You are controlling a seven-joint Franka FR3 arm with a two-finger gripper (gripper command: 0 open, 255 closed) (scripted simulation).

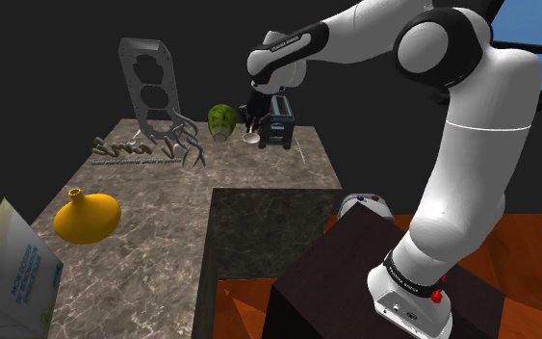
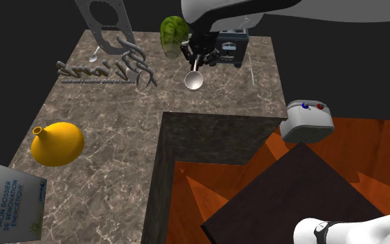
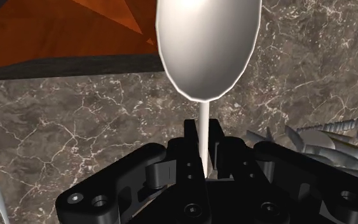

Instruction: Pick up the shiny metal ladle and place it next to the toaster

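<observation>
A shiny metal ladle [image 3: 208,44] is clasped by its thin handle between my black fingers [image 3: 193,137]; its bowl points away from the hand, over the marble countertop. In the second exterior view my gripper [image 2: 195,52] is shut on the handle and the ladle's bowl [image 2: 193,80] hangs low over the counter, just in front of the dark toaster [image 2: 229,47]. From the shoulder view, the gripper [image 1: 252,120] and the ladle's bowl [image 1: 251,138] sit right beside the toaster [image 1: 280,122], on that view's left of it.
A green rounded object [image 2: 173,32] stands close behind the gripper. Grey utensils [image 2: 103,69] and a tall metal rack [image 1: 148,87] lie further along the counter. A yellow vase [image 2: 58,143] and a printed box [image 2: 6,204] are nearer the camera. A white appliance [image 2: 307,119] sits past the counter's edge.
</observation>
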